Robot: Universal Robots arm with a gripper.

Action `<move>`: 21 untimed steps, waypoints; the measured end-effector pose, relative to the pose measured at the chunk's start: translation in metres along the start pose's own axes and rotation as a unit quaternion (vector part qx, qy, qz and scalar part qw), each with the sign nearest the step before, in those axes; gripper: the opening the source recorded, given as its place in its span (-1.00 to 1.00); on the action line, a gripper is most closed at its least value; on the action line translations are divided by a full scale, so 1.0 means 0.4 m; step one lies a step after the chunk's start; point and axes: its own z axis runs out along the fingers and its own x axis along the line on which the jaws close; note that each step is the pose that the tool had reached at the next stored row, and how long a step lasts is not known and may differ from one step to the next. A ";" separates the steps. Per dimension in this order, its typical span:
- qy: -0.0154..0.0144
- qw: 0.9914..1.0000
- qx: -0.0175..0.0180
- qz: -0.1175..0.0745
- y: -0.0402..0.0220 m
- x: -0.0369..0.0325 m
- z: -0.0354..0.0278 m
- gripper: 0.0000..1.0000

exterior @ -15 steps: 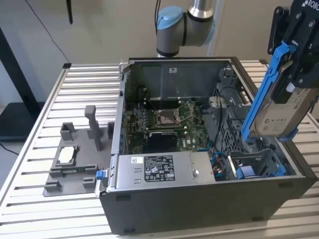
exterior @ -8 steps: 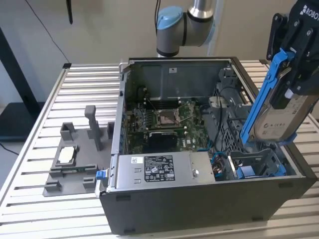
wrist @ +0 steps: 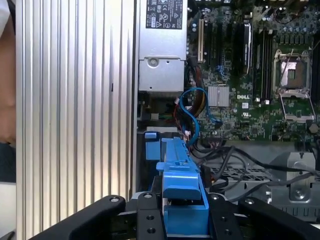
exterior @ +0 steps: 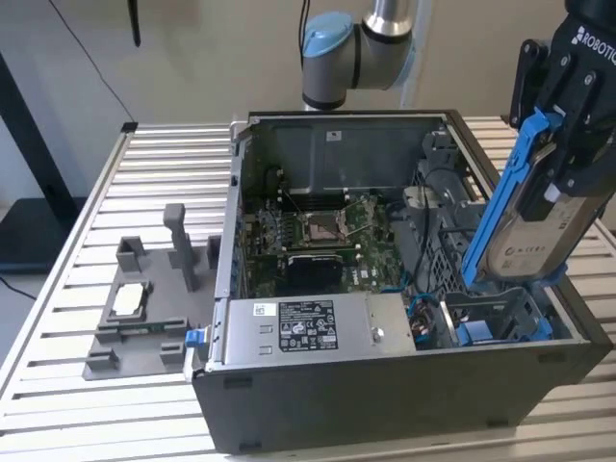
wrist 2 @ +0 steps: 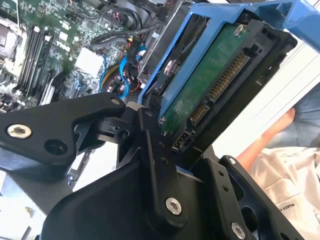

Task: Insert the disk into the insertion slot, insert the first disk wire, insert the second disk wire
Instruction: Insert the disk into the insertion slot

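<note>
Claw [exterior: 561, 144] clamped on the disk [exterior: 532, 231], which hangs tilted, lower end just above the insertion slot [exterior: 493, 322] in the open computer case [exterior: 385, 395], not yet seated.

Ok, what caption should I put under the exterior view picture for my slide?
Robot gripper holds the blue-framed disk tilted above the insertion slot in the open computer case.

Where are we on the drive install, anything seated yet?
Nothing is seated yet. The gripper is shut on the silver-grey hard disk in its blue plastic carrier, held tilted over the dark perforated-metal insertion slot. Its connector edge is bare, so neither wire is plugged in; blue cables lie in the open computer case.
</note>
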 end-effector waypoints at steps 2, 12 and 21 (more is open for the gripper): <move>0.000 1.000 0.000 0.000 0.001 0.000 0.005 -0.34; 0.000 1.000 0.000 0.000 0.003 0.002 0.031 -0.34; 0.000 1.000 0.000 -0.001 0.002 0.002 0.052 -0.34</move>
